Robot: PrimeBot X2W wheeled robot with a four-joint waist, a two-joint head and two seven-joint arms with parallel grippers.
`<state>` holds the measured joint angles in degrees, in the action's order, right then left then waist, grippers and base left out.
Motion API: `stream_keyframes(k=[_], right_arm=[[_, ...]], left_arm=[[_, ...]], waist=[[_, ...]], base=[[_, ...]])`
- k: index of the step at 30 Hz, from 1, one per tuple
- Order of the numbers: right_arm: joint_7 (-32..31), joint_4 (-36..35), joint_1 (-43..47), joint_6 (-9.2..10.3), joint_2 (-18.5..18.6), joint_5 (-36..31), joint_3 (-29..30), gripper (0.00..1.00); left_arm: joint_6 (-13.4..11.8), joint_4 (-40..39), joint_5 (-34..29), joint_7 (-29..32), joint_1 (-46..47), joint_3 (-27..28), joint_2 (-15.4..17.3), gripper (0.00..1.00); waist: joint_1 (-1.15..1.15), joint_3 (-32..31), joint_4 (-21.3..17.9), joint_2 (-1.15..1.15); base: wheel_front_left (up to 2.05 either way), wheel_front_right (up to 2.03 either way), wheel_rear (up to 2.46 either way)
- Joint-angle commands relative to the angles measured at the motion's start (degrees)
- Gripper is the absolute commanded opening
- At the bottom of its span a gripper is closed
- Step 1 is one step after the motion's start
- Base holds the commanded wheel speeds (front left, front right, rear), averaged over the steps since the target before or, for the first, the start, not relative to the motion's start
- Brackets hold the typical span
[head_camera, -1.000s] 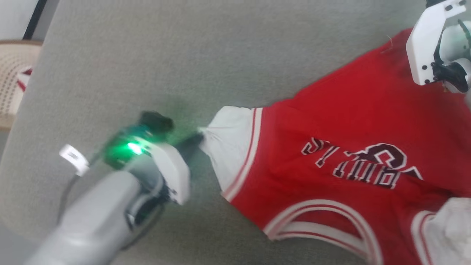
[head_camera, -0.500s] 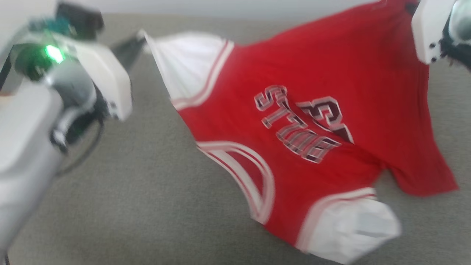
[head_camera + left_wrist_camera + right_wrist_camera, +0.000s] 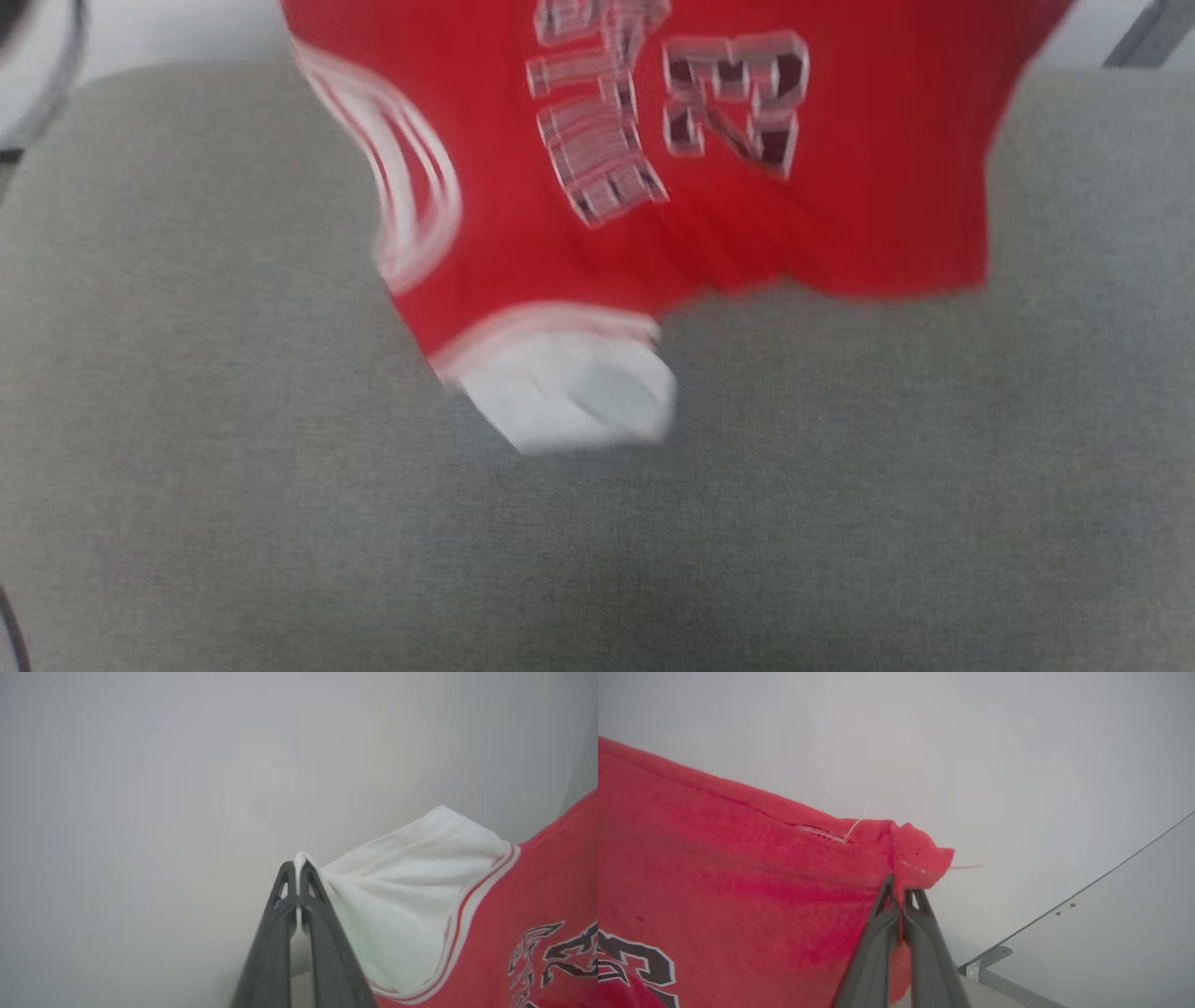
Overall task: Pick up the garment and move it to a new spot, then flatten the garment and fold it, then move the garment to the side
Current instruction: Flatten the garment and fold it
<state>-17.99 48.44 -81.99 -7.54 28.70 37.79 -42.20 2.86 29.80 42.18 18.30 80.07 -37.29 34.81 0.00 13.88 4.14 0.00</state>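
Note:
The garment (image 3: 840, 187), a bright red jersey with dark white-outlined lettering, hangs in the air above the grey surface (image 3: 597, 523), blurred. Its lower white sleeve (image 3: 569, 392) dangles just over the surface. In the left wrist view my left gripper (image 3: 297, 868) is shut on the tip of the other white sleeve (image 3: 402, 896), the cloth stretched away to the right. In the right wrist view my right gripper (image 3: 900, 891) is shut on a red corner of the garment (image 3: 738, 872) at its hem, which spreads away to the left.
A pale wall (image 3: 187, 765) lies behind both grippers. A grey metal bracket and ledge (image 3: 990, 970) show at the lower right of the right wrist view. Grey surface spreads wide below the hanging jersey.
Both arms have lifted the garment off the grey surface and up. It lay spread a second ago and now hangs. The head view has shifted too, and both grippers have left it.

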Motion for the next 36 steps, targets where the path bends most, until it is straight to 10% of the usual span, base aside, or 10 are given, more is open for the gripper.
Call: stream_keyframes(k=[1,18,30,36], right_arm=[[0.98,0.41,-0.94,0.10,-0.18,-0.54,0.37,0.00],[32.62,20.26,-19.38,0.10,-8.20,-23.85,16.81,0.00],[29.68,24.52,-5.00,0.10,-12.06,-27.04,13.75,0.00],[26.89,21.50,5.49,0.10,-11.59,-20.01,7.52,0.00]], left_arm=[[-0.06,0.61,-0.59,-0.60,1.27,0.17,-0.33,0.00],[-8.33,19.15,-14.55,-31.70,29.17,2.04,-7.70,0.00],[3.08,26.79,-11.62,-31.28,15.71,-1.94,-11.92,0.00],[4.57,22.62,-5.51,-24.05,1.85,-8.38,-12.27,0.00]], waist=[[0.00,1.38,-0.55,0.00],[0.00,19.50,-1.88,0.00],[0.00,16.91,1.14,0.00],[0.00,11.79,2.05,0.00]], base=[[0.00,0.00,0.00],[0.00,0.00,0.00],[0.00,0.00,0.00],[0.00,0.00,0.00]])
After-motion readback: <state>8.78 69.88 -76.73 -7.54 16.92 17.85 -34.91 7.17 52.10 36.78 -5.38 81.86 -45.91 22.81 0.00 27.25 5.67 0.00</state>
